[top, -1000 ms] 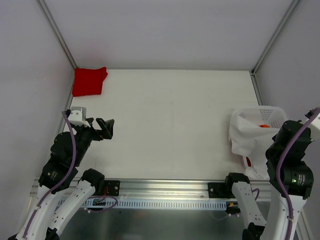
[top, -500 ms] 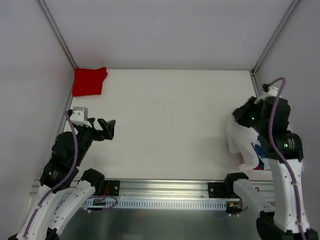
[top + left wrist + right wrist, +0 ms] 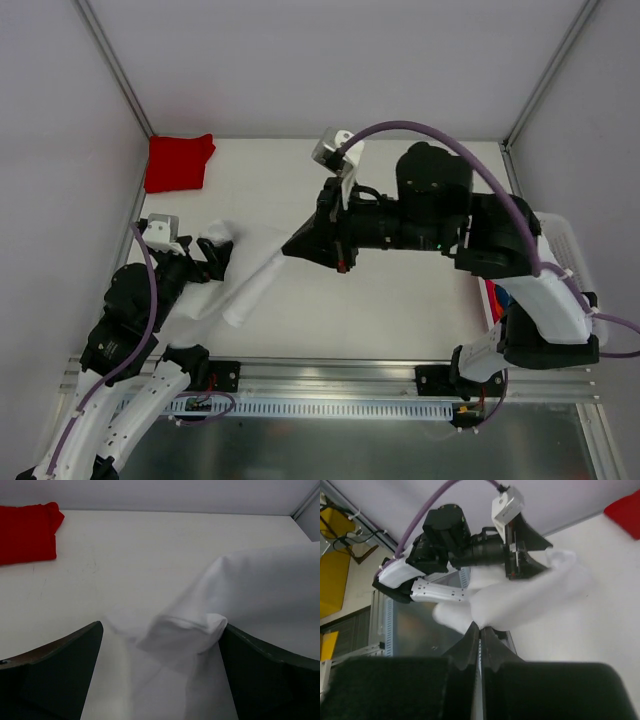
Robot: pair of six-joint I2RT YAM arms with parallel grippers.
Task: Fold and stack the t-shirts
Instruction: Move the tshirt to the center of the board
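Now | right gripper [image 3: 291, 250] pinching white t-shirt [image 3: 252, 285] | left gripper [image 3: 215, 258] spread wide

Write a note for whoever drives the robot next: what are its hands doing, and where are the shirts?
Right gripper: shut on the white t-shirt, reached across toward the left arm.
Left gripper: open, white cloth lying between its fingers, not gripped.
Red t-shirt: folded, back left corner of the table.
Done: the red one looks folded.
Left: lay the white one flat, fold, stack. Coloured cloth peeks out behind the right arm, probably more to fold.
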